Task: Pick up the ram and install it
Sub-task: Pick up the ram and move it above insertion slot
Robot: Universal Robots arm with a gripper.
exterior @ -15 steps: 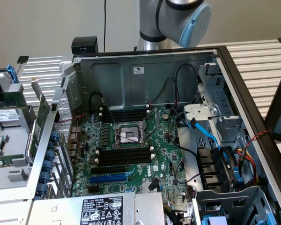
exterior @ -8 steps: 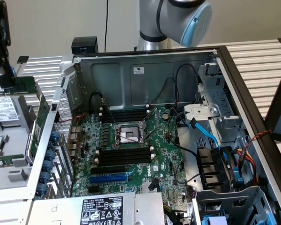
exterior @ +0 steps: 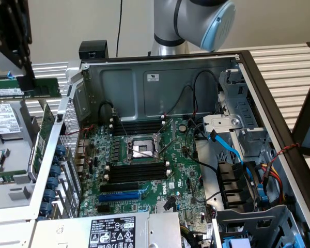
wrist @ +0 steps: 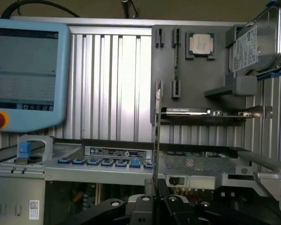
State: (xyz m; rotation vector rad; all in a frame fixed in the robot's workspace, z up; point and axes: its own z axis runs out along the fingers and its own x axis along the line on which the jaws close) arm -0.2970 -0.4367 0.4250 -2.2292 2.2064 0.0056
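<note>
Clamping tool [wrist: 156, 201] narrow on the ram [wrist: 157, 140] edge-on, holding well apart from memory slots [exterior: 138, 170], likely risking tilt in thin pinch and jamming at slot.

The ram [exterior: 46, 87] runs off the exterior view's left edge, the gripper [exterior: 26, 78] is mostly cropped at the top corner, and the white sticker [exterior: 112, 233] print's too tiny to read.
</note>
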